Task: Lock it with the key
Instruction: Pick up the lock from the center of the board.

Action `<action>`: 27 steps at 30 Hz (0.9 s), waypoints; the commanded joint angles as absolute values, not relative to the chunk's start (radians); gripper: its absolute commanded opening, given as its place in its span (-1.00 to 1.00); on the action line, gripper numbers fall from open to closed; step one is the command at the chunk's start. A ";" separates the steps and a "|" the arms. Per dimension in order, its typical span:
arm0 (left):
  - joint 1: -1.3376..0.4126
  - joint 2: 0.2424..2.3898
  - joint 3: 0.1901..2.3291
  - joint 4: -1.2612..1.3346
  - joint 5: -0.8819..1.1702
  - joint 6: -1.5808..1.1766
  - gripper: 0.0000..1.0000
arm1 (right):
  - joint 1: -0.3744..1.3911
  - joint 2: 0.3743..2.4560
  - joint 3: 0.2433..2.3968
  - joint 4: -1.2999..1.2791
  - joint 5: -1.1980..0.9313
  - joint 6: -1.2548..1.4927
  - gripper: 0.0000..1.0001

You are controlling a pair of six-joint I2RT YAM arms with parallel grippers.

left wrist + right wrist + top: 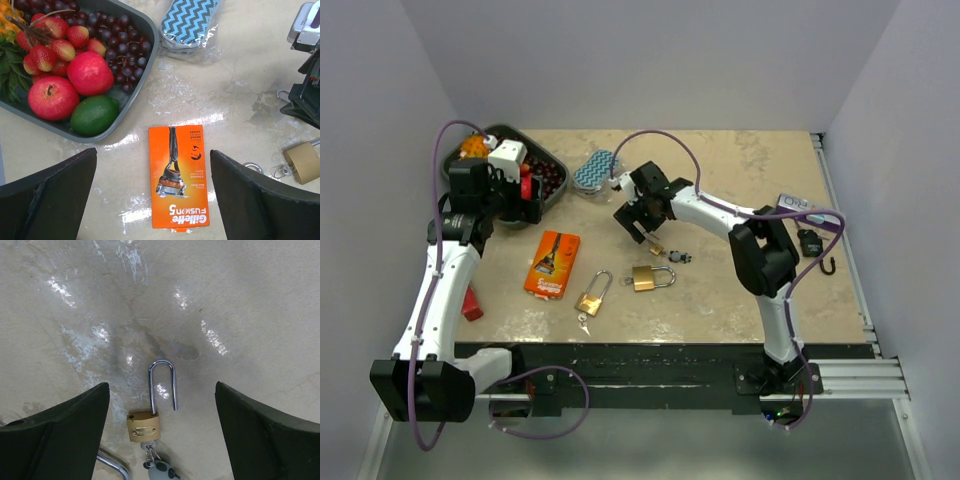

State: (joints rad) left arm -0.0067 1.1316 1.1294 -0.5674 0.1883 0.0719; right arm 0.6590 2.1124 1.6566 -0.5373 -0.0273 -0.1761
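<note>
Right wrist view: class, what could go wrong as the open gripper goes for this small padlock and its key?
The padlock lies loose on the glossy table, so it may slide as the right gripper closes. The key is tiny and sits by a second shackle, which the fingers might catch instead.

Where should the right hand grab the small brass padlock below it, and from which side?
Probably the brass body, from straight above, with the right hand pinching its two side edges. The lock lies flat on the table, so those edges are the ones exposed. This leaves the open shackle at one end and the key at the other free.
</note>
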 commanded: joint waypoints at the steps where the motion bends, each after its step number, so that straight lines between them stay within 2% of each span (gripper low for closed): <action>1: 0.000 1.126 1.131 -0.525 0.213 0.077 0.99 | 0.657 2.082 1.636 -0.546 -0.012 -0.143 0.70; 6: 0.000 1.143 1.138 -0.525 0.241 0.081 0.99 | 0.658 2.036 1.531 -0.503 -0.026 -0.140 0.58; 8: 0.000 1.149 1.141 -0.526 0.258 0.086 0.99 | 0.658 2.028 1.517 -0.492 -0.031 -0.144 0.47; 12: 0.000 1.160 1.150 -0.529 0.278 0.086 0.99 | 0.657 2.022 1.487 -0.480 -0.031 -0.146 0.41; 17: 0.000 1.158 1.152 -0.534 0.281 0.089 0.99 | 0.660 2.019 1.480 -0.492 -0.044 -0.147 0.23; 27: 0.000 1.152 1.141 -0.531 0.288 0.087 0.99 | 0.669 1.960 1.414 -0.499 -0.037 -0.149 0.20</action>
